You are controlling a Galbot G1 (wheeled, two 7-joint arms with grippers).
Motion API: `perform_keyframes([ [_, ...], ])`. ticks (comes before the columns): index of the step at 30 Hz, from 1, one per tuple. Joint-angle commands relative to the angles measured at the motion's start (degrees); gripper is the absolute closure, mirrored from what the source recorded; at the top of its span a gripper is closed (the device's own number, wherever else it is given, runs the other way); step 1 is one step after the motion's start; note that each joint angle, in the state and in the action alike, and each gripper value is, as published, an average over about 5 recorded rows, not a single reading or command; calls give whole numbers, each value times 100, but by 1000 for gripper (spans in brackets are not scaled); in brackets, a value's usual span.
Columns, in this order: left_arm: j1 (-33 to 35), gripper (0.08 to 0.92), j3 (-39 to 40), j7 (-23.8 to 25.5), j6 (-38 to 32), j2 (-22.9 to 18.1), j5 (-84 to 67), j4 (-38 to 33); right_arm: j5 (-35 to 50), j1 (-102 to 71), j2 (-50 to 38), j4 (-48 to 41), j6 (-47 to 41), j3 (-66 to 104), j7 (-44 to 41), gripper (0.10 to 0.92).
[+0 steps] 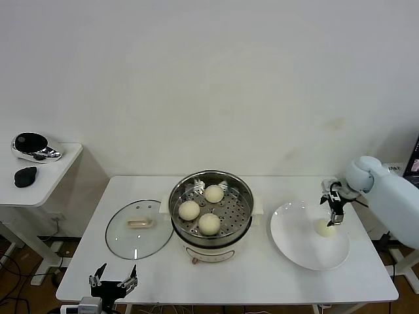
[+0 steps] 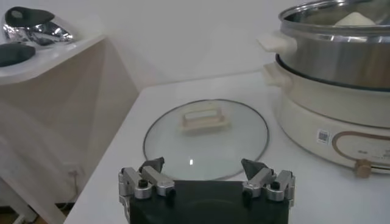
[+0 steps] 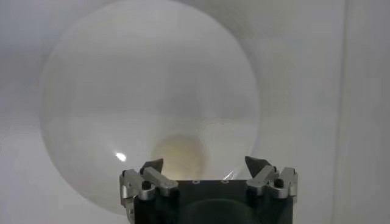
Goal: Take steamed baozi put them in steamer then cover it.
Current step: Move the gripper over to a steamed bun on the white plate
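The right gripper hangs with fingers spread, grasping nothing, right above the last baozi, which lies on the white plate at the bench's right side. Three baozi sit on the perforated tray in the steamer at mid-bench. The cover lies flat just left of it, and the left gripper waits near the bench's front edge, fingers released.

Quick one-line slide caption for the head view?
Three baozi sit in the steamer; open right hand hovers over the last baozi on the plate; lid alongside.
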Motion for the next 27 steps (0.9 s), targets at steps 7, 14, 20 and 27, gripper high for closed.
perform_keyframes([
  [7,0,177,16,15,2,9,24,22,-441,-523,118,-291,170,396,-14,202],
  [14,0,177,23,16,2,7,20,23,-506,-605,194,-392,236,458,172,203],
  [20,1,177,18,18,2,6,19,10,-501,-586,262,-465,245,453,305,202],
  [27,-6,177,25,18,3,-2,21,19,-504,-614,265,-472,267,446,300,202],
])
